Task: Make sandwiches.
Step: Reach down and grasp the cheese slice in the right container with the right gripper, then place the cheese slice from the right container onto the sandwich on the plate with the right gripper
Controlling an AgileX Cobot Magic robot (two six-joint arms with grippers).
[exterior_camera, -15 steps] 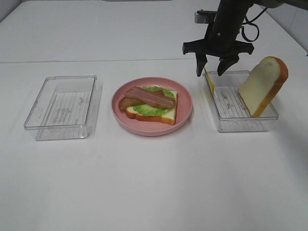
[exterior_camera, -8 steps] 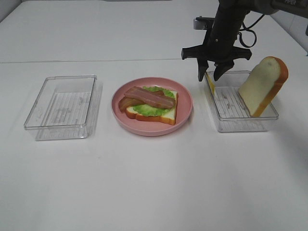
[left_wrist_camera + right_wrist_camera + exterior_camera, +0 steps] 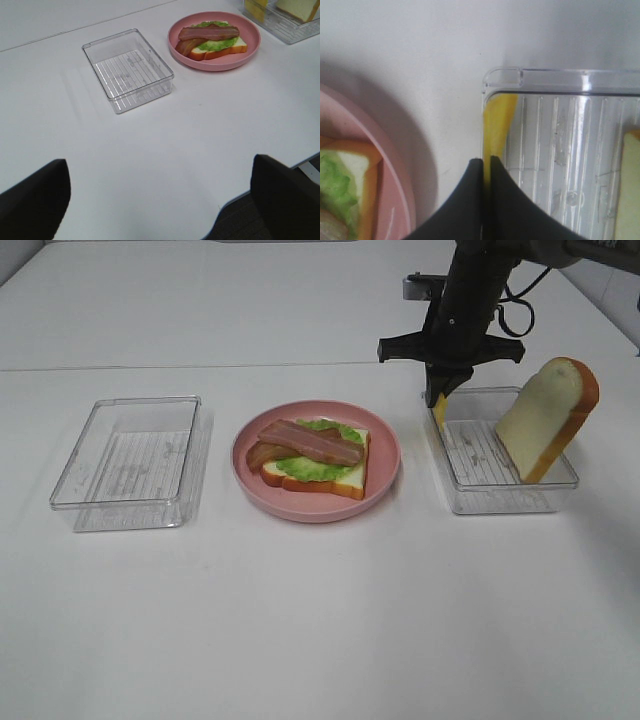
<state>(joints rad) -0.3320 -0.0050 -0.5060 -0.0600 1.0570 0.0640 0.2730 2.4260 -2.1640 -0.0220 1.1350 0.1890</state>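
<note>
An open sandwich [image 3: 315,455] of bread, green lettuce and brown bacon lies on the pink plate [image 3: 385,475]; it also shows in the left wrist view [image 3: 212,39]. A thin yellow cheese slice [image 3: 497,120] stands on edge against the plate-side wall of the right clear container [image 3: 500,495]. My right gripper [image 3: 438,392] has reached down into that container and is shut on the cheese slice's edge [image 3: 486,161]. A second bread slice [image 3: 548,418] leans upright in the same container. My left gripper [image 3: 160,210] is open and empty above the table's near part, outside the exterior high view.
An empty clear container [image 3: 130,460] sits left of the plate and shows in the left wrist view too [image 3: 127,67]. The plate's rim [image 3: 395,190] lies close beside the right container's wall. The table's edge [image 3: 235,210] is near the left gripper.
My right gripper has closed: its fingers were spread above the container's corner and are now pinched together on the cheese slice. Nothing else has moved.
</note>
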